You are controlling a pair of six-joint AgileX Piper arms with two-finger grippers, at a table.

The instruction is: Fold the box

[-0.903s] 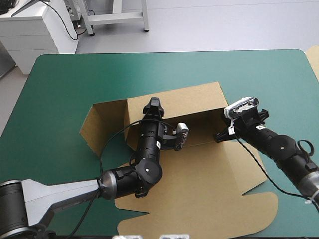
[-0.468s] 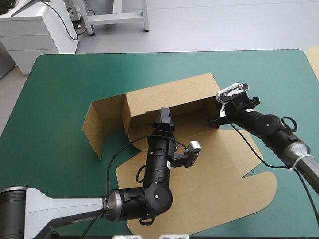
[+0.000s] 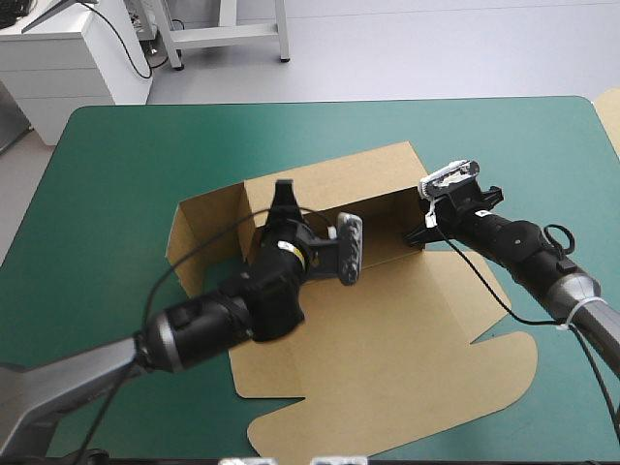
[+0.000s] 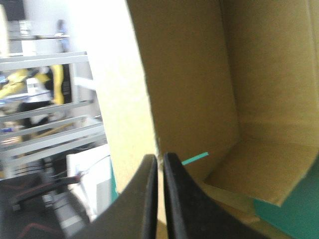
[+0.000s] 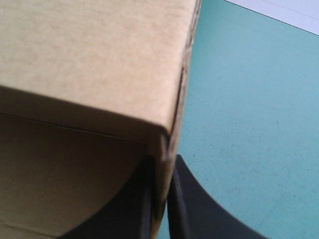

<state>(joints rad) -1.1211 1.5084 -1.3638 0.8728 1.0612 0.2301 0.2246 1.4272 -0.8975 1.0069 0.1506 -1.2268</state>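
Observation:
The brown box (image 3: 387, 329) lies partly raised on the table, its back wall upright and its wide lid panel flat toward the front edge. My left gripper (image 3: 283, 192) reaches over the back wall near its left corner. In the left wrist view the black fingers (image 4: 160, 159) are all but shut, with nothing between them. My right gripper (image 3: 418, 236) is at the right side wall. Seen from the right wrist, it (image 5: 163, 164) is shut on that wall's corner edge (image 5: 169, 134).
The box's left flap (image 3: 199, 232) stands half raised toward the table's left. The lid's tabbed edge (image 3: 387, 426) nearly reaches the front edge. Bare teal-green cover (image 3: 116, 155) surrounds the box. A pale sheet's edge (image 3: 610, 116) shows at the table's far right corner.
My left gripper shifted and turned a little at the back wall's left end and closed. The right gripper kept its hold on the right wall.

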